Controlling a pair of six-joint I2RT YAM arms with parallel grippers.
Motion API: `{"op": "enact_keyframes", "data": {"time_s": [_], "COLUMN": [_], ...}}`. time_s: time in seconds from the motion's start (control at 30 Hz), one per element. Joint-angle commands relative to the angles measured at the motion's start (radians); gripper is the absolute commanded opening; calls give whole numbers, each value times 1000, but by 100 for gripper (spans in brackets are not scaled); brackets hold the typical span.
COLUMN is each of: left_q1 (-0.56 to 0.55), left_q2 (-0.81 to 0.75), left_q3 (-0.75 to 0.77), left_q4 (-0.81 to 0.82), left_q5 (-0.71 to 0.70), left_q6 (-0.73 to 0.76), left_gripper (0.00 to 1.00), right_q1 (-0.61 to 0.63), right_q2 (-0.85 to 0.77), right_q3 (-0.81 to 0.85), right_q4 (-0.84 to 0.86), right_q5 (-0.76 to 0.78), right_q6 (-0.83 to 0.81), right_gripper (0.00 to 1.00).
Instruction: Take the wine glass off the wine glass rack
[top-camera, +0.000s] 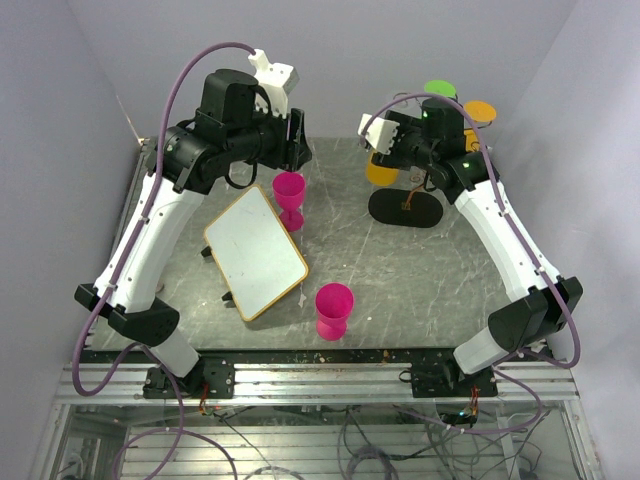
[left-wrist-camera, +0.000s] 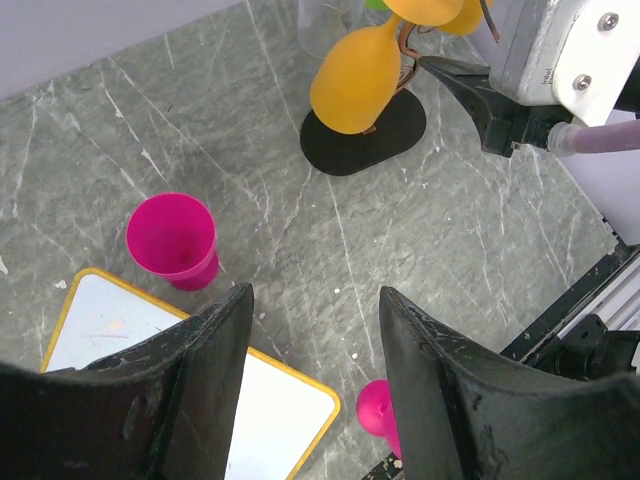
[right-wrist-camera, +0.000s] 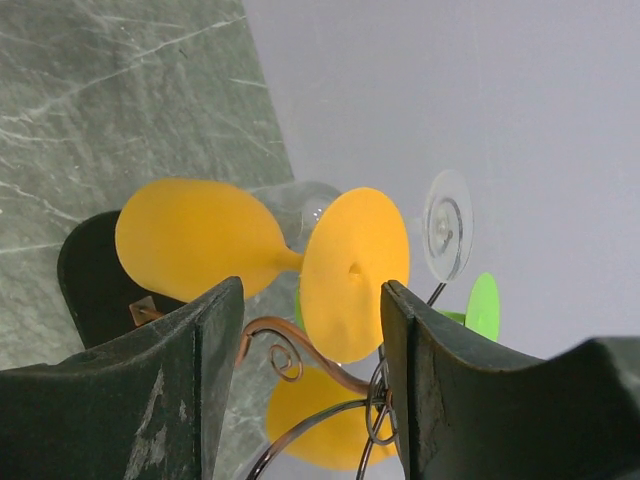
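The wine glass rack (top-camera: 407, 208) stands on its black oval base at the back right, with orange, green and clear glasses hanging upside down from its curled wire arms (right-wrist-camera: 300, 340). My right gripper (top-camera: 390, 150) is open at the rack's top. In the right wrist view its jaws (right-wrist-camera: 312, 290) stand either side of the round foot of an orange wine glass (right-wrist-camera: 195, 240), without touching it. My left gripper (top-camera: 293, 155) is open and empty (left-wrist-camera: 315, 295), held high above the table, well clear of an upright pink glass (top-camera: 290, 192).
A white board with a yellow rim (top-camera: 255, 250) lies left of centre. A second pink glass (top-camera: 334, 308) stands near the front and also shows in the left wrist view (left-wrist-camera: 172, 238). Walls close in on the back and sides. The metal rail runs along the near edge.
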Motion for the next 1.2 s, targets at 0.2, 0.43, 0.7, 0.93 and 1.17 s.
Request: {"op": "enact_keyframes", "data": {"time_s": [0.2,0.43,0.7,0.93,1.17], "left_q1": [6,7,7,8,9], "left_q2": [-22,-20,-16,-16,-22], "left_q3": [9,12,14,11,1], "left_q4": [17,15,19,23,37], "left_q5": [27,26,30,30,27], "left_q6": [4,9,9,7,3], "left_gripper": [64,64,64,64,64], "right_q1": [-7,-7,-6,-7,-2], "right_q2": [47,43,35,46,20], "right_q3": [68,95,99,126,86], "right_q4": [-25,-63,-65,-58,13], "right_q5": [19,-16,-30,-28,-27], "right_q6": [11,5,-5,-23,-51], "right_gripper": [40,20,4,0,0]}}
